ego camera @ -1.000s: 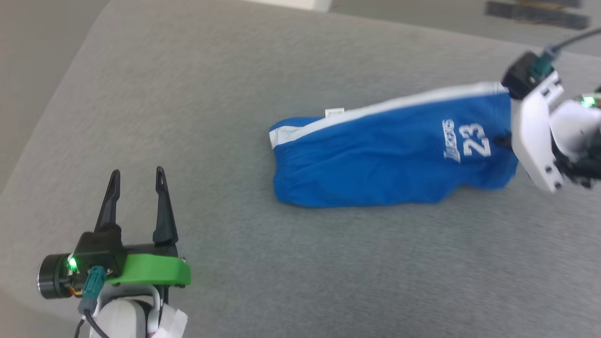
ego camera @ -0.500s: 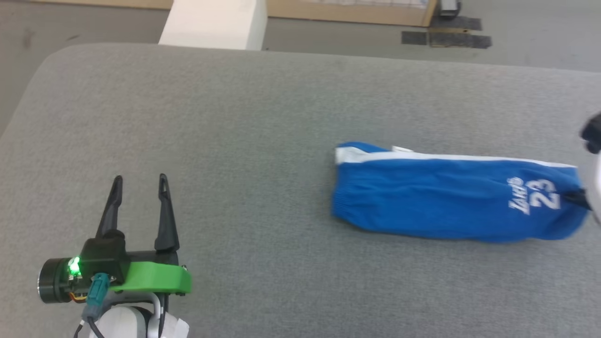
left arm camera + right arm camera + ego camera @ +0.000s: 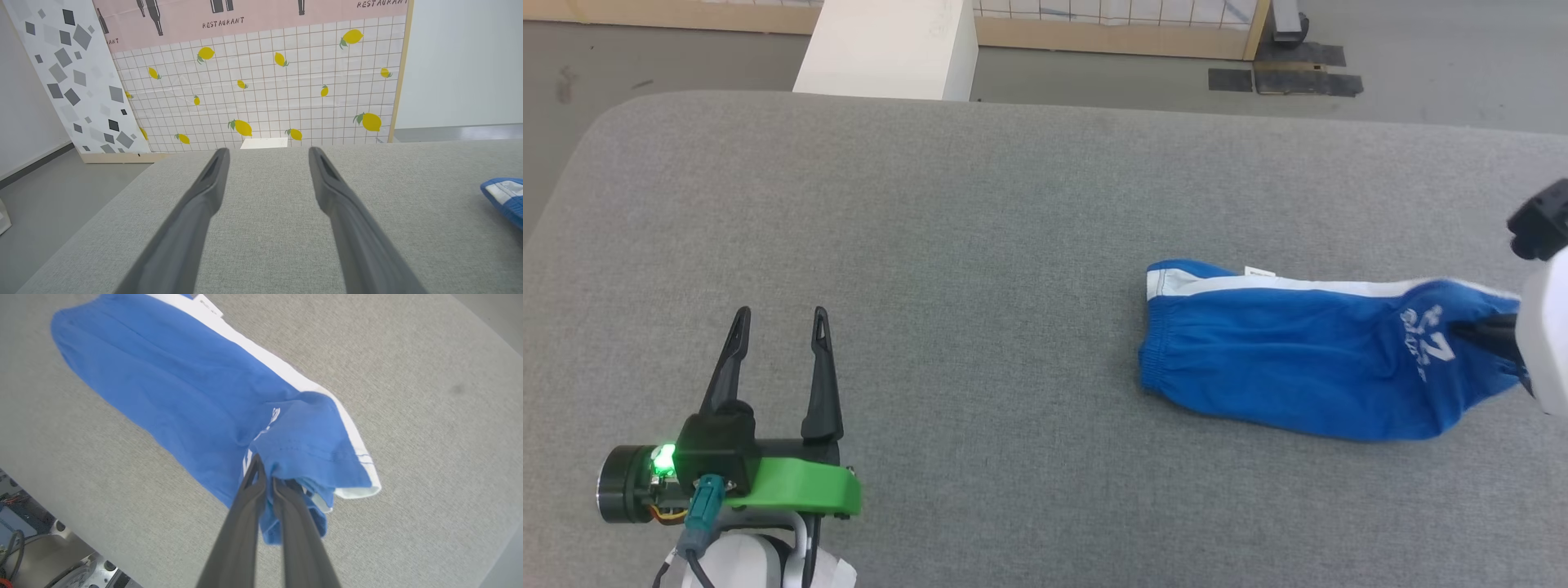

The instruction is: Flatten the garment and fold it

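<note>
Shorts (image 3: 1298, 367) now bunch at hem vs. before, our right gripper (image 3: 267, 482) clamping it; long axis runs toward our splayed left gripper (image 3: 780, 312), well apart.

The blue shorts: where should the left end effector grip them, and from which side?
Probably the shorts' waistband, near its white stripe, approached from the robot's left. That end lies free on the grey surface facing the open left end effector; the right end effector pinches the leg end.
</note>
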Motion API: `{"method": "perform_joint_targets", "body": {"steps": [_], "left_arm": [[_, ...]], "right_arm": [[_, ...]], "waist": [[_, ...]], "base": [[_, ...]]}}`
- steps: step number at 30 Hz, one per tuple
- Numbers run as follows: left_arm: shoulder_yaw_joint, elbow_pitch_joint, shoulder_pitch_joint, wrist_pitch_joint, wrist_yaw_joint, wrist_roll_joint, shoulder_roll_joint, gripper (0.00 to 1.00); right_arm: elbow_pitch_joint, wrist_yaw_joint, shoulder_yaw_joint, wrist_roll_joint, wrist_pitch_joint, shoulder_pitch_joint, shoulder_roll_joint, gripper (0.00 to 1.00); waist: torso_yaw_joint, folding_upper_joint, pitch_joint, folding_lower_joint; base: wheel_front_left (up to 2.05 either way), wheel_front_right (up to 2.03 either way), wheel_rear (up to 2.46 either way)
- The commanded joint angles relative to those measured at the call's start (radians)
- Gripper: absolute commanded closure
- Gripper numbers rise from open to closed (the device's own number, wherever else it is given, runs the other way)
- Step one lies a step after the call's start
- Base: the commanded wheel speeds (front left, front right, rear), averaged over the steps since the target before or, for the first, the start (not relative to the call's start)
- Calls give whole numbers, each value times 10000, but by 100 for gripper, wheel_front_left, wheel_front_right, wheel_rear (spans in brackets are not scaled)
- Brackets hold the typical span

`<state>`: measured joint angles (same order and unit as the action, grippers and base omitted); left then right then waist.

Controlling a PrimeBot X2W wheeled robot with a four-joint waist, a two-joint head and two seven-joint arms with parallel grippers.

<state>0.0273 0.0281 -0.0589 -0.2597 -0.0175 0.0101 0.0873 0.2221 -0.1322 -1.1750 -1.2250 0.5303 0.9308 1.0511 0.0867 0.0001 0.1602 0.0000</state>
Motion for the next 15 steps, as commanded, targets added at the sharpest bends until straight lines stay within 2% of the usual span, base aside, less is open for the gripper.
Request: {"method": "perform_joint_targets", "body": {"steps": [1,4,8,15], "left_arm": [[-14,-13,95,-21,18,-106,46,0],[-58,-14,31,-21,50,-74,31,0],[-161,-20,-166,-21,93,-19,-20,0],[-319,-45,-486,-21,133,37,-94,0]], "right_arm": [[-300,15,120,-112,-38,71,-62,100],[-796,15,262,-50,-62,219,-206,100],[-1118,15,347,111,-106,375,-709,100],[-692,15,356,329,-74,718,-2151,100]], "waist": [[53,-1,71,0],[164,-1,228,0],[415,-1,507,0],[786,-1,1089,0]], "base": [[0,0,0],[0,0,0],[0,0,0],[0,0,0]]}}
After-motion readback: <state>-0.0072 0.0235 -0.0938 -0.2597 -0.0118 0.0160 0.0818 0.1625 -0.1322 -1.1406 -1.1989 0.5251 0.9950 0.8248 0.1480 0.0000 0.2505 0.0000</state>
